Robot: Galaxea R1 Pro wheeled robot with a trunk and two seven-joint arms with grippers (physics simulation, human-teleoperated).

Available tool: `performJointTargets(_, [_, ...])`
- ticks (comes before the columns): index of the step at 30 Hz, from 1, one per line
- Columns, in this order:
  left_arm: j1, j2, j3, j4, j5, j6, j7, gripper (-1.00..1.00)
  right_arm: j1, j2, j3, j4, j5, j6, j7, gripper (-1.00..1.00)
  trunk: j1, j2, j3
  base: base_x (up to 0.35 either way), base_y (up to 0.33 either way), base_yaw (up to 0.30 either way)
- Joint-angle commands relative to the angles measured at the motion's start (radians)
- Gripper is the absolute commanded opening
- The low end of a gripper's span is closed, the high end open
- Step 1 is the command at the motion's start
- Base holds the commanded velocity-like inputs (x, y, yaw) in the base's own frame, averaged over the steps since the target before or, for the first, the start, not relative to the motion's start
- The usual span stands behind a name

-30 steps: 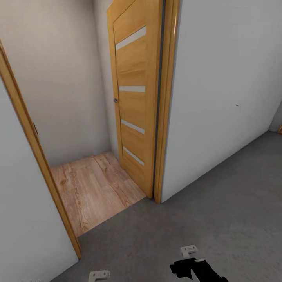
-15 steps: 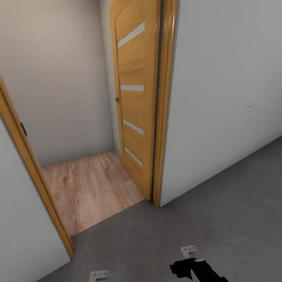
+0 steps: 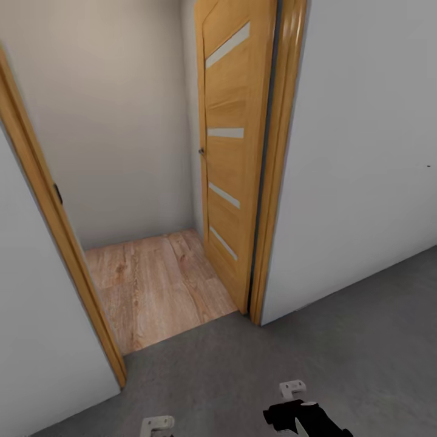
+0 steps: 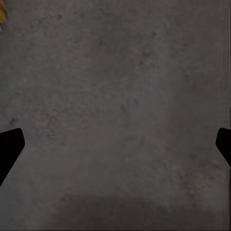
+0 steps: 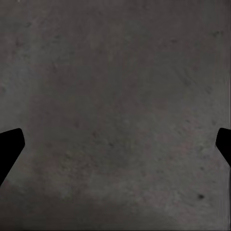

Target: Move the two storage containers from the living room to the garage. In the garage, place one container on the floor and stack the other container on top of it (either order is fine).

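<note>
A: Head view: rough dark grey concrete floor (image 3: 340, 340) of the garage in the near part, plain white walls (image 3: 364, 152) right and left, an orange wooden door with four frosted strips (image 3: 227, 152) swung open at the far middle. Beyond it, light wood plank flooring (image 3: 152, 279) of a small room.

B: Storage containers anywhere?

A: No sign of them; presumably back in the living room, past that doorway.

B: Grippers?

A: Pale bits of arm hardware and a black shape at the near edge, too cut off to read.

B: Left wrist view?

A: Left gripper (image 4: 115, 144) over bare concrete, dark fingertips (image 4: 9, 144) wide apart at the frame's sides, nothing between. Released.

B: Right wrist view?

A: Same for the right gripper (image 5: 115, 144): spread, empty, above speckled floor.

B: Risks from here?

A: Narrow opening between the orange door frame (image 3: 54, 243) on the left and the open door on the right; a skewed approach likely to clip the base or an elbow. Room beyond mostly hidden, so any obstacle inside impossible to judge.
</note>
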Motion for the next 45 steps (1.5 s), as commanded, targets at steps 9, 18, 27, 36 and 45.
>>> performJointTargets(9, [0.000, 0.000, -0.001, 0.001, 0.002, -0.010, 0.004, 1.00, 0.000, 0.005, 0.001, -0.003, 0.005, 0.003, 0.003, 1.00, 0.000, 0.000, -0.005, 0.184, -0.271, 0.121])
performJointTargets(18, [0.000, 0.000, 0.000, 0.002, 0.002, -0.011, 0.004, 1.00, 0.000, 0.007, 0.002, -0.003, 0.006, 0.004, 0.003, 1.00, 0.000, 0.000, -0.009, 0.220, -0.270, 0.252])
performJointTargets(27, [0.000, 0.000, 0.000, 0.002, 0.001, -0.013, 0.004, 1.00, 0.000, 0.008, 0.005, -0.003, 0.006, 0.006, 0.002, 1.00, 0.000, 0.000, -0.016, 0.290, -0.157, 0.260])
performJointTargets(36, [0.000, 0.000, 0.000, 0.002, 0.002, -0.014, 0.004, 1.00, 0.000, 0.009, 0.005, -0.002, 0.006, 0.006, 0.001, 1.00, 0.000, 0.000, -0.024, 0.303, -0.125, 0.257])
performJointTargets(45, [0.000, 0.001, 0.000, 0.002, 0.002, -0.014, 0.003, 1.00, 0.000, 0.010, 0.005, -0.001, 0.005, 0.006, 0.002, 1.00, 0.000, 0.000, -0.031, 0.299, -0.014, 0.257])
